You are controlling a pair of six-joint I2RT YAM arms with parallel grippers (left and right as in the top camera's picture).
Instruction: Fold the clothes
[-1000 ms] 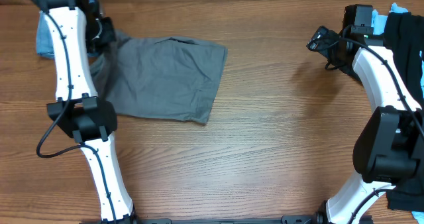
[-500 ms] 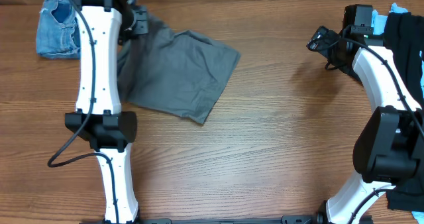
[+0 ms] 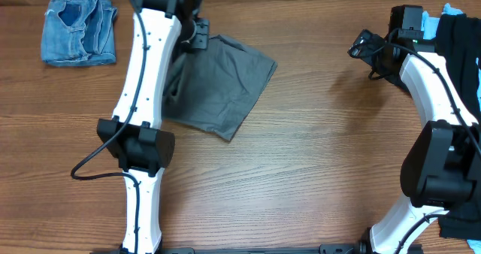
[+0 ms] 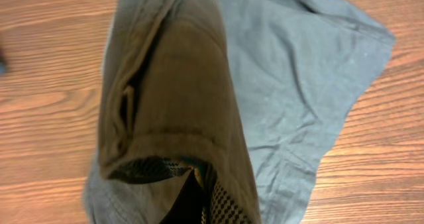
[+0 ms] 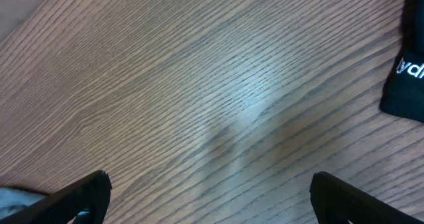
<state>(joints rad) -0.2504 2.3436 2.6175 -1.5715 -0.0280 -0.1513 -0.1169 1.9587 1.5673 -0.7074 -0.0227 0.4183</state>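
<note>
One pair of grey shorts, upper centre of the overhead frame, bunched and raised at its top-left edge. Pinched there by the left gripper; right gripper spread, empty, upper right. Probably soft, light, floppy: best taken at the waistband corners.

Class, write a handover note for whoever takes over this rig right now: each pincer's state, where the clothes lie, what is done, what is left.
Left pincer: shut on the grey shorts, one edge lifted and bunched over it.
Right pincer: open, over bare table, holding nothing.
Denim shorts: far left corner, apparently folded already.
Black T-shirt and light-blue garment: piled at the right edge, untouched.
Left to do: finish folding the grey shorts, then the pile.
</note>
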